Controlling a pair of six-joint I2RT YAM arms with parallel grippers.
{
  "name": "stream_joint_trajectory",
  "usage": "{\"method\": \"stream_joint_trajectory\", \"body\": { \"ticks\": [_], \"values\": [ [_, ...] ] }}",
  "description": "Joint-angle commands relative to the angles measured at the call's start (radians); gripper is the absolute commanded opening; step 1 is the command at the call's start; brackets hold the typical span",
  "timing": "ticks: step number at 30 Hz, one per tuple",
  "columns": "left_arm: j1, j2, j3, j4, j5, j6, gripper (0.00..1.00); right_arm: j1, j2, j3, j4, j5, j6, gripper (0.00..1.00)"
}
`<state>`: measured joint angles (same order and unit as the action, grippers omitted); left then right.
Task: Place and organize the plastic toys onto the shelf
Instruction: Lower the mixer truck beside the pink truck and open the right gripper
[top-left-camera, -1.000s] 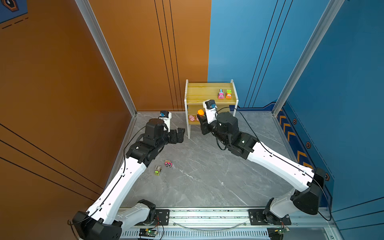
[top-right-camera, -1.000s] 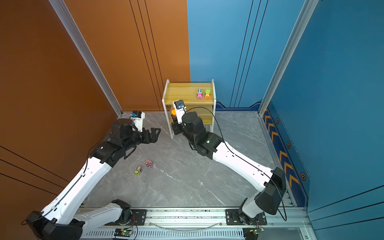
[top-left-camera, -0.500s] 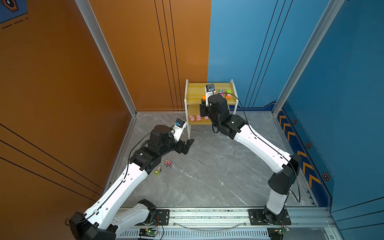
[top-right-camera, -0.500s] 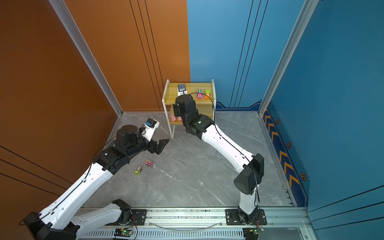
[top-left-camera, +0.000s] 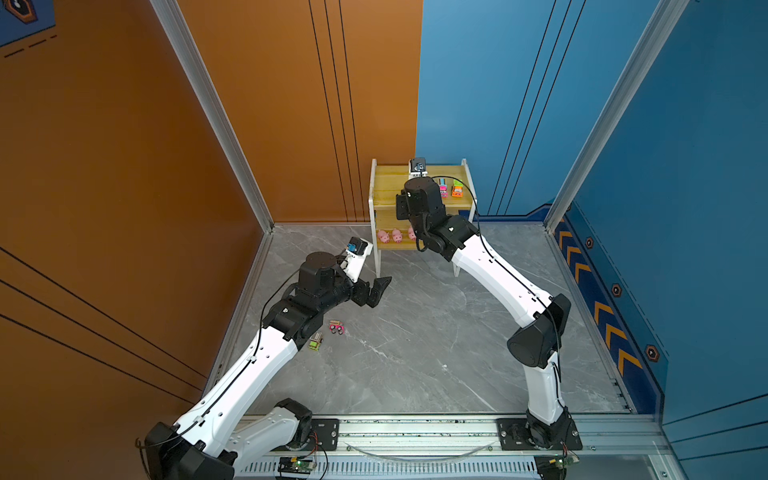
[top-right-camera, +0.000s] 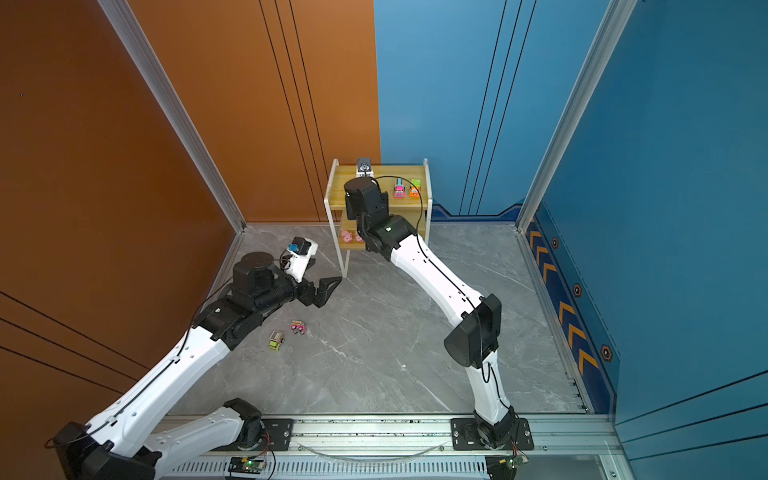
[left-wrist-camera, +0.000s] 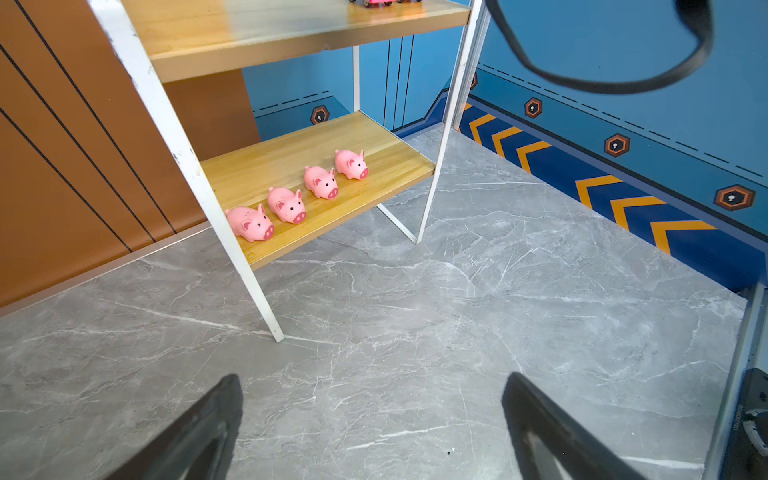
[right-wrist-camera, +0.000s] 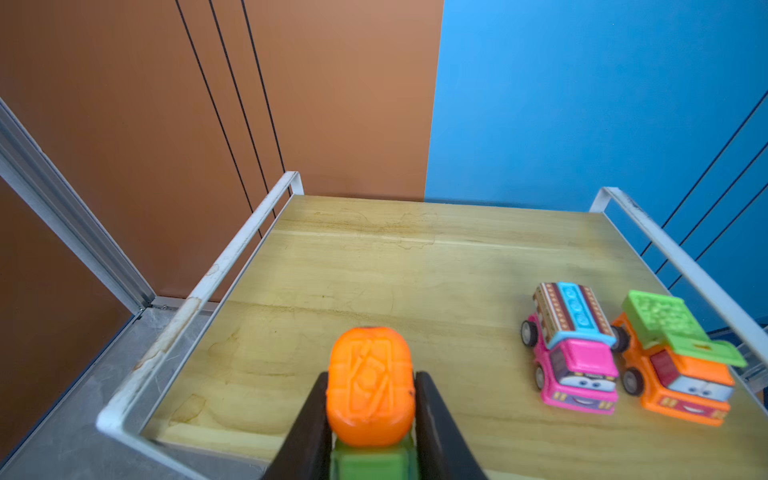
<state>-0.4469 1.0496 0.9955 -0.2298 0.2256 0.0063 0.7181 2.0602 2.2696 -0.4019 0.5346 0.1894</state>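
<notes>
the right tool (right-wrist-camera: 370, 378), clenched on the orange-and-green truck (right-wrist-camera: 368, 403), has moved over the upper board (right-wrist-camera: 374, 266) of the shelf (top-left-camera: 386, 189), upper middle of both top views, ready to join two parked trucks (right-wrist-camera: 571, 353). the left tool (top-left-camera: 377, 289), released, has swung back toward the two trucks (top-left-camera: 336, 328) left on the bench (top-left-camera: 415, 353).

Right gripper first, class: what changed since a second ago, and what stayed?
The right gripper, still shut on the orange-and-green truck, moved from the shelf's front to above its upper board. The left gripper, open, edged right and back before the shelf's leg. The pigs, two shelved trucks and two tabletop trucks stayed put.
</notes>
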Motion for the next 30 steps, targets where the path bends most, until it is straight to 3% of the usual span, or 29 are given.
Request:
{"method": "stream_joint_trajectory", "body": {
  "ticks": [1, 10, 30],
  "values": [
    [0.017, 0.008, -0.003, 0.033, 0.052, -0.04, 0.99, -0.009, 0.038, 0.067, -0.053, 0.041, 0.021, 0.25],
    [0.022, 0.015, -0.008, 0.032, 0.08, -0.054, 0.99, -0.068, 0.08, 0.113, -0.06, 0.025, 0.032, 0.25],
    [0.03, 0.025, -0.006, 0.033, 0.091, -0.068, 0.99, -0.08, 0.15, 0.184, -0.074, -0.004, 0.032, 0.26]
  ]
}}
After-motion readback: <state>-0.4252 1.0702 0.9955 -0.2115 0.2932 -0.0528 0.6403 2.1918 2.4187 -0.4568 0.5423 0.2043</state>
